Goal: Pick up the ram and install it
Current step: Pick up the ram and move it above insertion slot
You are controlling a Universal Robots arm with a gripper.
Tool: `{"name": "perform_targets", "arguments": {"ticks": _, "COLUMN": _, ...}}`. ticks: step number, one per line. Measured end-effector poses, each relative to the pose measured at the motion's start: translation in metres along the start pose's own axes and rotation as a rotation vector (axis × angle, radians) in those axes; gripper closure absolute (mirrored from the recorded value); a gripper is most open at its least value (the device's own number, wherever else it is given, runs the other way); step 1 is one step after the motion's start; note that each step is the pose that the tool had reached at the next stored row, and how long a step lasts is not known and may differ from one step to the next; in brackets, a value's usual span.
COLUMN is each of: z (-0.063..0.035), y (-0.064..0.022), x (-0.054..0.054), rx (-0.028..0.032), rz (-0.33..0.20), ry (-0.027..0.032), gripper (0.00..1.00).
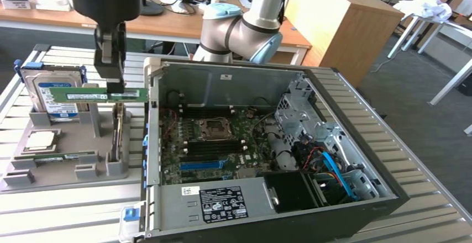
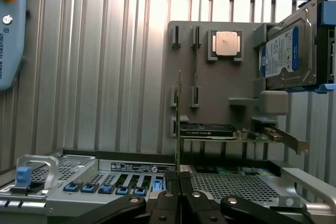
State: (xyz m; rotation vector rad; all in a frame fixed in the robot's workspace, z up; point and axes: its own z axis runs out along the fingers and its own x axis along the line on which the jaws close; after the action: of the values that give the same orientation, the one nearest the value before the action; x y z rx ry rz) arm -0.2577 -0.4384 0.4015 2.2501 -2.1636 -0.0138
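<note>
1. Green and thin, the ram [image 1: 81, 94] hangs level in the air. The end effector [image 1: 116, 90] pinches it off-centre, nearer the end that faces the computer, with its fingers closed almost fully onto the board.
2. The ram sits on its long edge with its flat faces upright, probably because a narrow slot takes it that way.
3. It hovers over a grey parts holder [image 1: 44, 179] on the slatted metal worktop [image 1: 74, 215], just beside the open computer case [image 1: 214, 85], on the exterior view's left of it.
4. Grey posts on the holder keep a hard drive [image 1: 48, 96] upright. A square processor [image 1: 41, 141] lies flat and a second green stick [image 1: 63, 156] stands on its long edge.
5. A larger card [image 1: 118, 135] stands on edge just below the ram, and the gap between them is hard to judge.
6. From the wrist view, the ram [image 2: 178, 119] is a thin line rising from the closed end effector [image 2: 178, 182], with the holder [image 2: 220, 93] beyond.
7. The case's near wall [image 1: 152, 132] stands between the ram and the motherboard [image 1: 221, 149]. Whether the ram clears the wall's rim is unclear.
8. Above the motherboard there is open room, with cables and a metal cage crowding the exterior view's right.
</note>
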Motion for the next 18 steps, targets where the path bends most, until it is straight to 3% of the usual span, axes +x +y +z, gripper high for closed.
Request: {"name": "perform_targets", "arguments": {"ticks": 18, "z": -0.0004, "y": -0.0240, "x": 0.001, "rx": -0.0002, "rz": 0.000, "ry": 0.0000, "gripper": 0.88}}
